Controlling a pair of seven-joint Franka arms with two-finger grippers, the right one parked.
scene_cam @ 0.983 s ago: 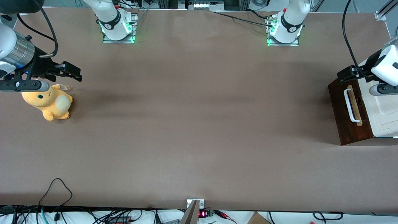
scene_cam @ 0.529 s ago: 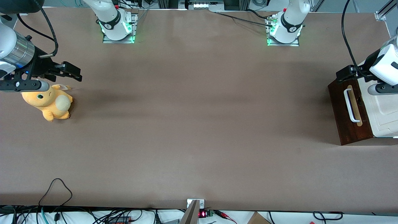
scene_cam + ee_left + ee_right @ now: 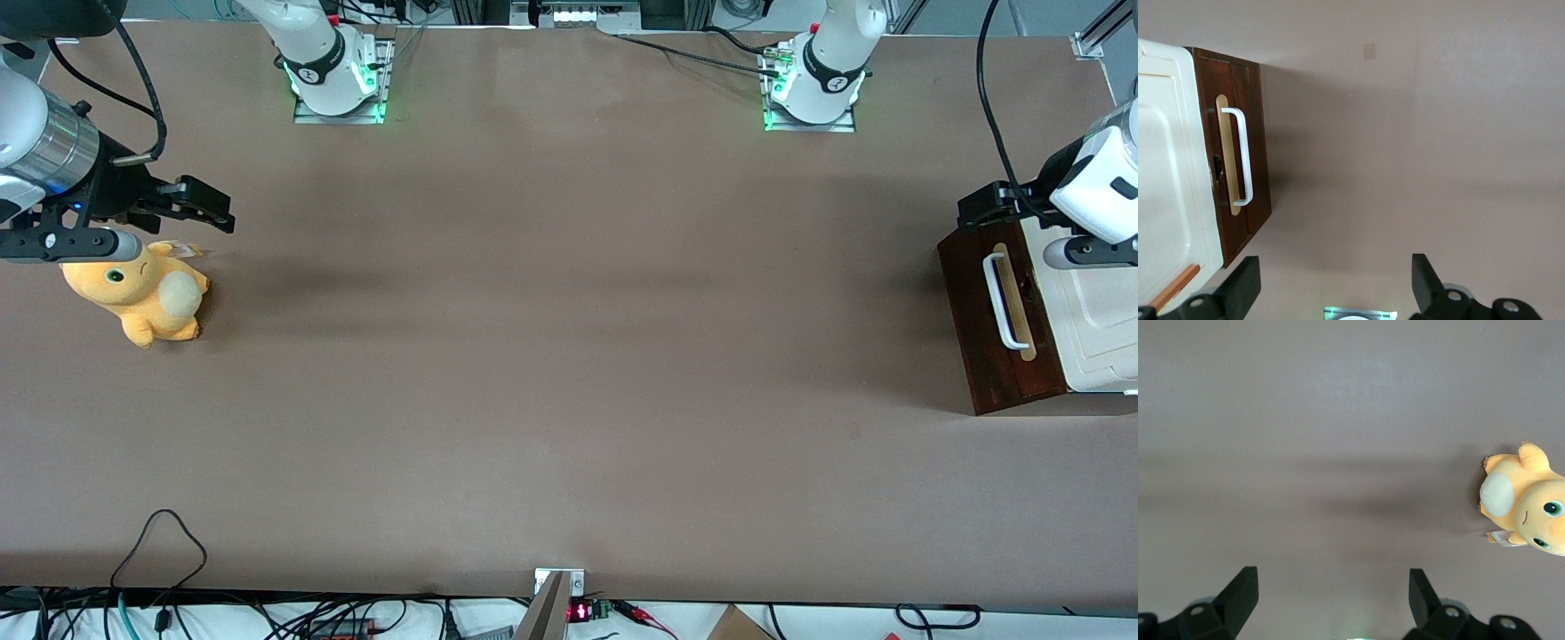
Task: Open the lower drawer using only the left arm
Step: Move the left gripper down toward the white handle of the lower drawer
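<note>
1. orange plush toy (image 3: 142, 293) lies on the brown bench (image 3: 551, 356) toward the parked arm's end, clear of everything else.
2. middle of the bench is plain brown surface; a black cable loop (image 3: 160, 542) sits near its edge closest to the front camera.
3. lower drawer (image 3: 1000, 324) is at the working arm's end of the bench: dark brown front, white bar handle (image 3: 997, 300) on a light tan strip. it looks closed, front flush with the cabinet edge.
4. cream-white panel (image 3: 1098, 329) sits just beside the drawer front, with a small reddish-brown strip (image 3: 1175, 288) visible in the wrist view.
5. left arm (image 3: 1098, 191) hangs over the cabinet corner farther from the front camera.
6. gripper (image 3: 982, 212) hovers above the end of the handle farther from the front camera, not touching it. jaws spread wide, holding nothing; both fingertips (image 3: 1245, 283) show well apart in the wrist view.
</note>
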